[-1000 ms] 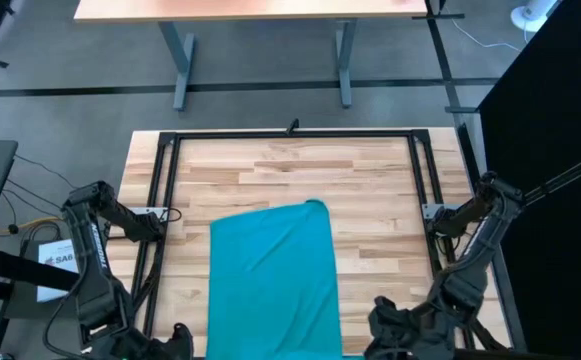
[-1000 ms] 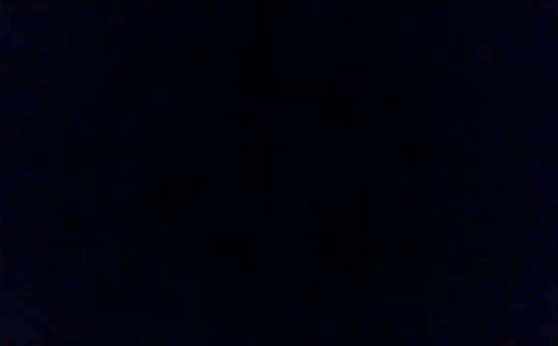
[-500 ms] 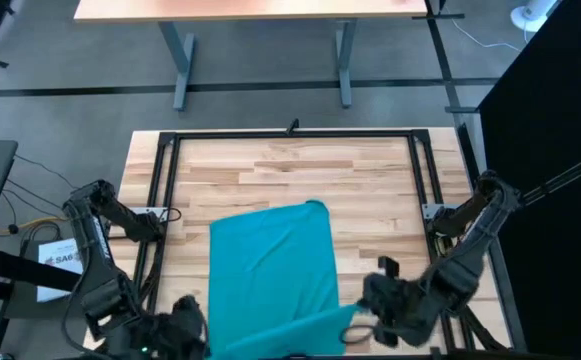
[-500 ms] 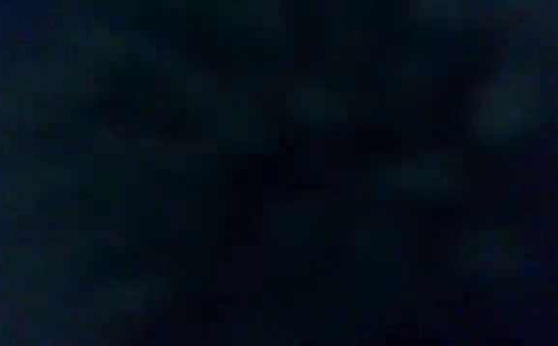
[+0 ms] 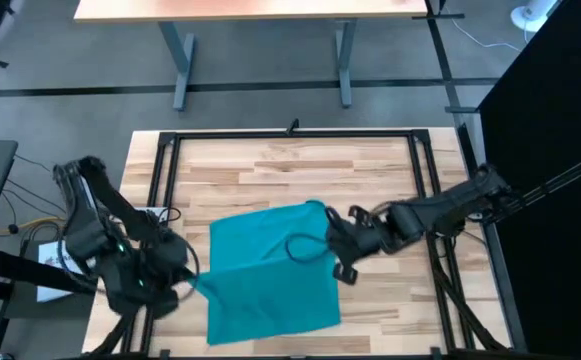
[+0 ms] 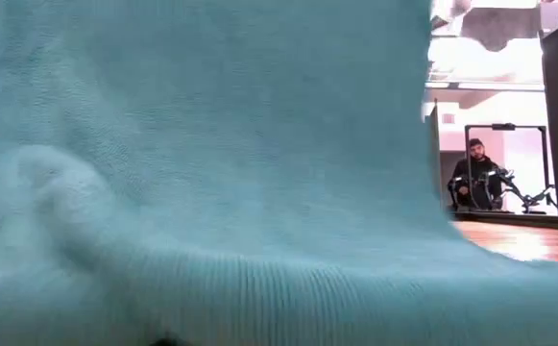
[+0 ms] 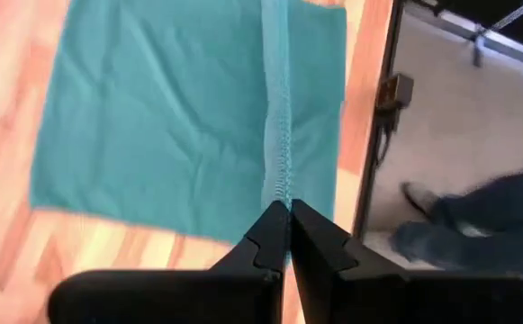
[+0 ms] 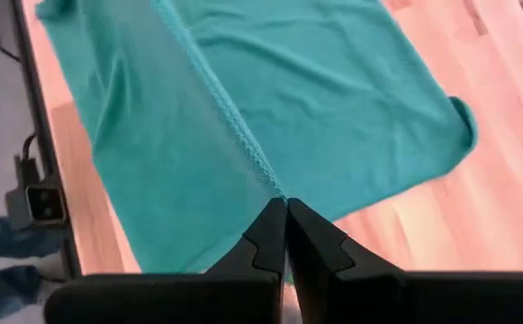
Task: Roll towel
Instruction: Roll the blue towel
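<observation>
There is one plain teal soft cloth towel; it lies on one light wooden table with one black metal frame around it; two dark robot arms are there, so two two-finger grippers, the left gripper and the right gripper, each pinching the towel; behind is one second table with a pale wooden top; two people are in the room

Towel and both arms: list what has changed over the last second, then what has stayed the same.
Both end effectors rose from the table's near edge, carrying the towel's near hem up and toward the far side. The left end effector now pinches it at the towel's left edge, the right end effector near the far right corner, so a fold is draped over the flat part. The low view went from dark to filled with cloth. The towel's far end stayed put.
</observation>
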`<state>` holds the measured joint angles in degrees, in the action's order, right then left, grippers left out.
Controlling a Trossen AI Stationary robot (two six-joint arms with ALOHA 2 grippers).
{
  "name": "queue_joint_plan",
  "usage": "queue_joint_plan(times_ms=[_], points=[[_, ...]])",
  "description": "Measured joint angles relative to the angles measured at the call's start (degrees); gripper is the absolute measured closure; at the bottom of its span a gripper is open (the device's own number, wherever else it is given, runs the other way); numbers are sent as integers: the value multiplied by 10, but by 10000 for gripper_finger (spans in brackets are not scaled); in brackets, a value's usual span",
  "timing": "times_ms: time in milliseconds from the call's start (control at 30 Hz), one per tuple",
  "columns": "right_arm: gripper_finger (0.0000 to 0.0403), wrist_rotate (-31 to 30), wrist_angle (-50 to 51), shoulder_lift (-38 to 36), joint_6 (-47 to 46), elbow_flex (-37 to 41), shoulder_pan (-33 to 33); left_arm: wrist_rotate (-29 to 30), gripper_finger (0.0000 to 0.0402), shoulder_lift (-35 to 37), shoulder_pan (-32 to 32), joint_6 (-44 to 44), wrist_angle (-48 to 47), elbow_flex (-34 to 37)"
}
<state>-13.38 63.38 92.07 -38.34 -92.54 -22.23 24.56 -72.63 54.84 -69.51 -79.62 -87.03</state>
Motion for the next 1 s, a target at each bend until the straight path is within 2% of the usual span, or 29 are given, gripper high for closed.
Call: queue_joint_plan(times_ms=[233,333,400,767,1000], points=[[403,43,-15,0,24,33,57,-11,402,169,-8,-50,103,211],[403,57,-21,-1,23,59,74,-14,402,215,-30,-36,164,285],[403,65,-22,0,19,73,82,-18,402,237,-45,-28,174,322],[403,84,-34,-1,47,136,162,-28,401,325,-142,14,174,449],[403,124,-95,-1,79,191,215,-33,401,342,-186,38,173,485]])
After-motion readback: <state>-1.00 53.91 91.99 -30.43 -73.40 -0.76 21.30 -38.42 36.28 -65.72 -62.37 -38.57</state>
